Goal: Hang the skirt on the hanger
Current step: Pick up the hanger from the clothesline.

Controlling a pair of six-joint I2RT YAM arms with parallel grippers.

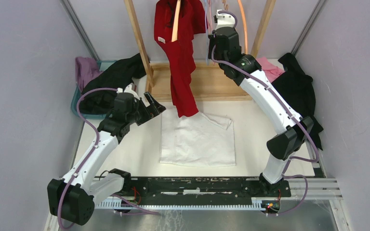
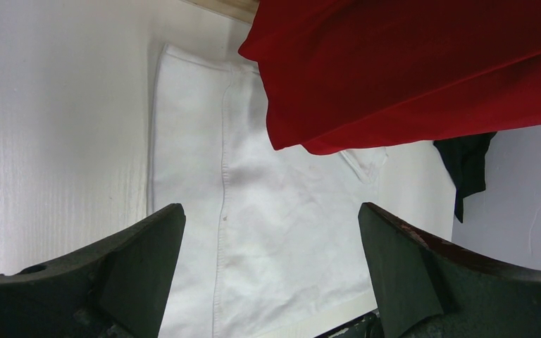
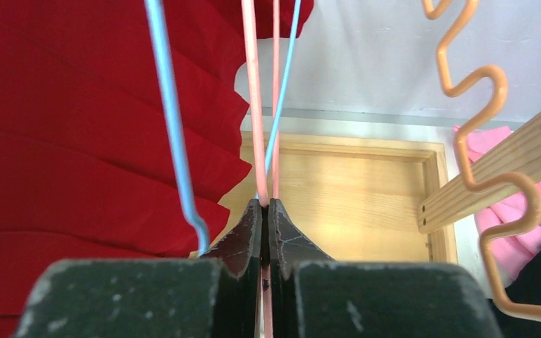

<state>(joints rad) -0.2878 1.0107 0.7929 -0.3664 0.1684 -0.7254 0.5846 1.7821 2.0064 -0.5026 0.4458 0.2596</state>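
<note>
The skirt (image 1: 197,139) lies spread flat and white on the middle of the table (image 1: 125,149). Its far edge is tucked just under the hem of a red garment (image 1: 178,62) that hangs from the rack (image 1: 139,43) along the table's far edge. The left gripper (image 1: 155,103) hovers by the skirt's far left corner with its jaws spread as wide as they go and nothing between them. Its wrist view looks straight along the cloth, and a seam runs away from the fingers toward the far side. The right gripper (image 3: 266,203) is up high at the rack, well apart from the skirt, with its jaws pinched tight on a thin pink wire of a hanger (image 3: 253,105). So the garment lies low and flat just ahead of the open left fingers, while the hanger hangs upright above the table's far edge in the right arm's hold. The left arm is plainly the nearer one to pick up the cloth. The skirt reads almost square from above, and which edge is the waistband cannot be told. The likely next move is for the left fingers to drop onto the near corner or edge, then carry it up and across to the held hanger.
</note>
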